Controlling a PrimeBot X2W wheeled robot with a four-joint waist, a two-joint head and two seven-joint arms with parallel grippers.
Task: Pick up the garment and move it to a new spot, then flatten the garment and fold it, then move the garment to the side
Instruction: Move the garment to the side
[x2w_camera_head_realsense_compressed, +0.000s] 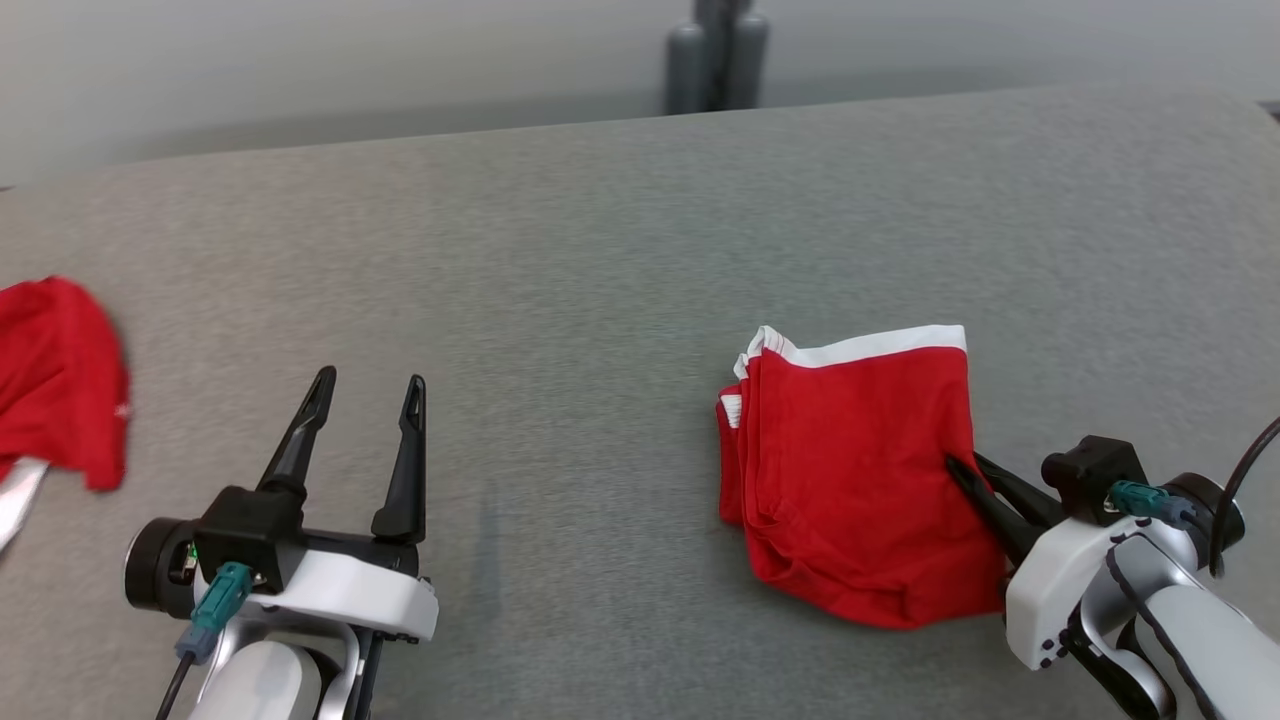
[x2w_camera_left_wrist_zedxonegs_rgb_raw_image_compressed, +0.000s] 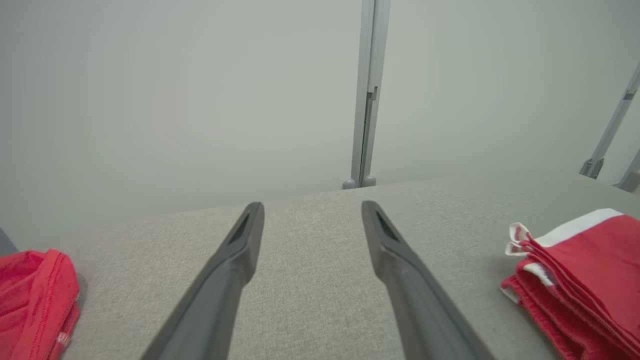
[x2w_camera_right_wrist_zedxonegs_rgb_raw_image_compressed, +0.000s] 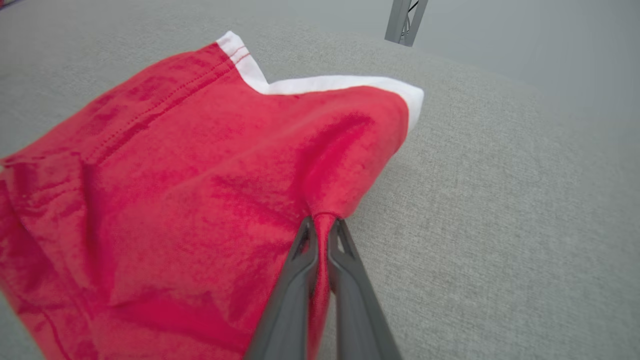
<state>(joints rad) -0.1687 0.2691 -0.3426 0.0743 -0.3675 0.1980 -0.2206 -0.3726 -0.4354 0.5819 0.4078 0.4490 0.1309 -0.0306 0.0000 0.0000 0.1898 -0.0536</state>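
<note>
Item: folded red garment (x2w_camera_head_realsense_compressed: 850, 470), white-trimmed, lying right of centre on the grey fabric-covered table (x2w_camera_head_realsense_compressed: 600, 250). Your right gripper (x2w_camera_head_realsense_compressed: 957, 468) is pinched tight on a tuck of cloth at its right edge, and your left gripper (x2w_camera_head_realsense_compressed: 370, 382) hangs spread wide over bare table, holding nothing. Handling, by my judgement: slide the stack sideways low and slow, since a one-point pinch may drag the upper layers askew, and steer clear of the second red garment (x2w_camera_head_realsense_compressed: 55, 380) at far left.

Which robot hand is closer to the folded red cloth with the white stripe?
The right. The right gripper is pinching the folded red cloth at its right edge, jaws shut on it. The left gripper sits open, off to the cloth's left.
</note>
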